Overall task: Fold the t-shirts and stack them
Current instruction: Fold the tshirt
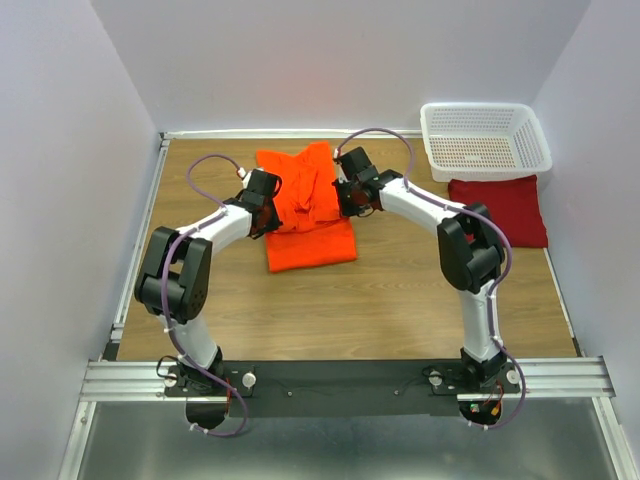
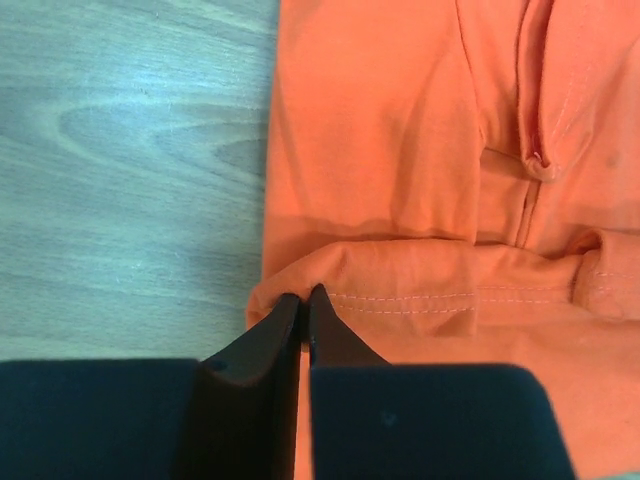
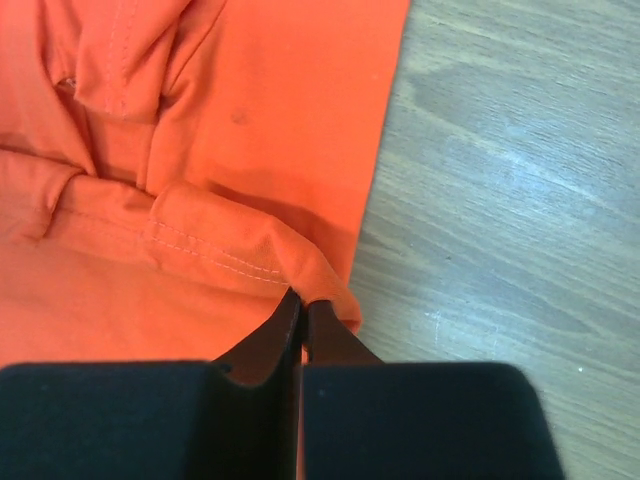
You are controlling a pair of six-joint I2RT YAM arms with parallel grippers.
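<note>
L gripper (image 2: 303, 297) + R gripper (image 3: 301, 300) each pinch orange shirt (image 1: 312, 245) hem

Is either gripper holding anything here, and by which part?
Both pinch the orange shirt at a stitched edge: left gripper on its left side, right gripper on its right side.

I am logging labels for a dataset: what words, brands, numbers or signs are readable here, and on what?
None: no text is readable in any view. The bright orange cloth t-shirt, the folded dark red cloth t-shirt and the white plastic mesh basket show no print, tag or label.
</note>
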